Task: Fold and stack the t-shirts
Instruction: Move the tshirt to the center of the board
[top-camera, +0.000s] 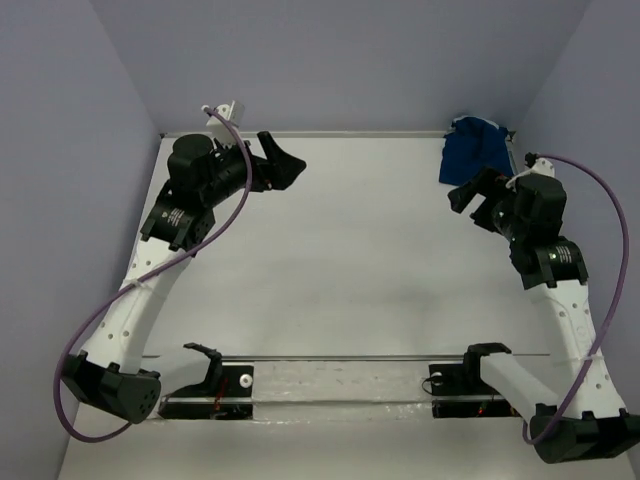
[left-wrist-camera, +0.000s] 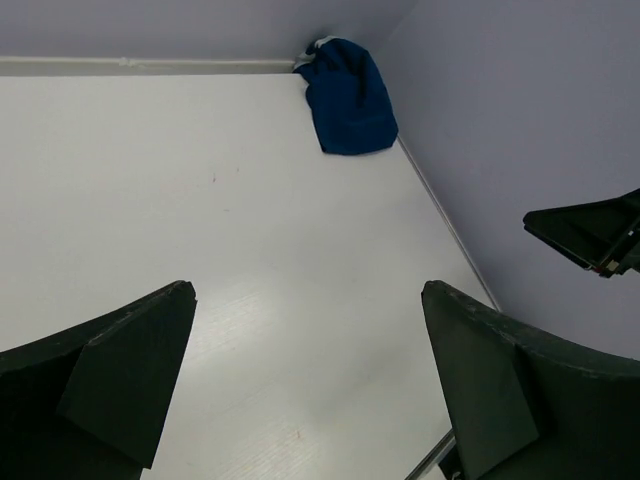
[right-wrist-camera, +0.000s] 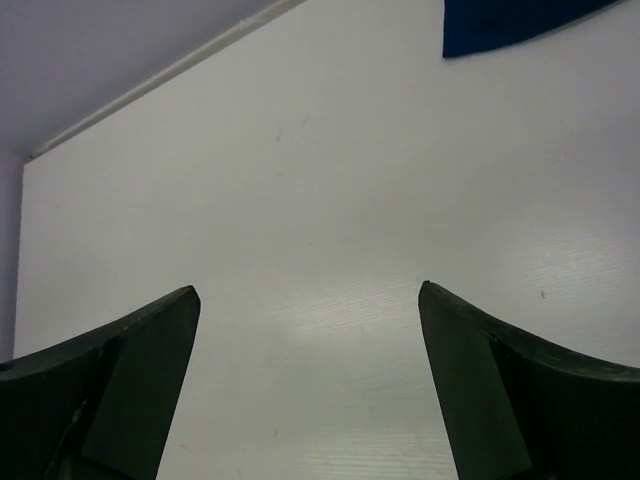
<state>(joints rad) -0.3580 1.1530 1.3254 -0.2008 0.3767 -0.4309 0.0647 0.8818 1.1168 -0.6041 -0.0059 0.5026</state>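
A dark navy-blue t-shirt (top-camera: 474, 150) lies bunched in the far right corner of the white table; its chest print is hidden. It also shows in the left wrist view (left-wrist-camera: 349, 97) and at the top edge of the right wrist view (right-wrist-camera: 510, 22). My left gripper (top-camera: 284, 166) hangs open and empty above the far left of the table, far from the shirt. My right gripper (top-camera: 468, 192) is open and empty, a little in front of the shirt. In both wrist views the jaws stand wide apart over bare table (left-wrist-camera: 308, 290) (right-wrist-camera: 308, 290).
Lavender walls close the table at the back and both sides. A clear strip with black fixtures (top-camera: 340, 380) runs along the near edge between the arm bases. The right gripper's fingers (left-wrist-camera: 590, 230) show at the right of the left wrist view.
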